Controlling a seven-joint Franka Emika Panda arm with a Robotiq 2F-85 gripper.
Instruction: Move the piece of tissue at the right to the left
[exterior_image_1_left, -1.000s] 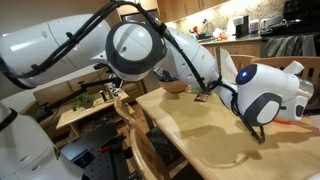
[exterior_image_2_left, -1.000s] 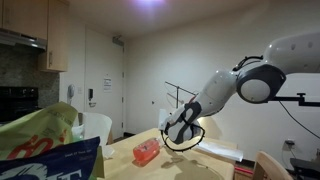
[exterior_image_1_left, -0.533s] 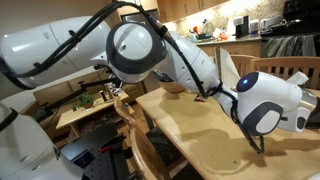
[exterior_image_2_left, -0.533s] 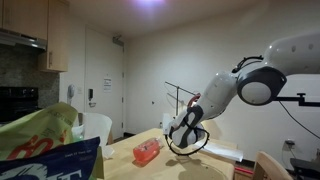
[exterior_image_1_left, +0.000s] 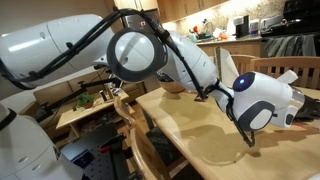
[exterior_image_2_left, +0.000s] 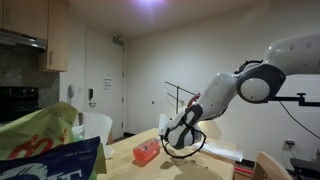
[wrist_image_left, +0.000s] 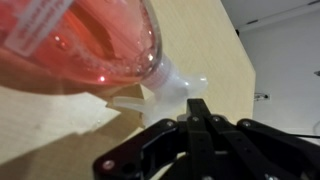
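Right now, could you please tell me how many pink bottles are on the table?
1. The pink bottle rests on the wooden table, just ahead of the shut end effector. The arm may hide others.

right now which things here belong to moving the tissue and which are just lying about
For the job: end effector, shut; white sheet on the table, possibly the tissue.
Lying about: pink soap bottle; printed bag in front; wooden chair.

exterior views share arm (exterior_image_2_left: 215, 100) and table (exterior_image_1_left: 195, 135), wrist view close, perhaps downward
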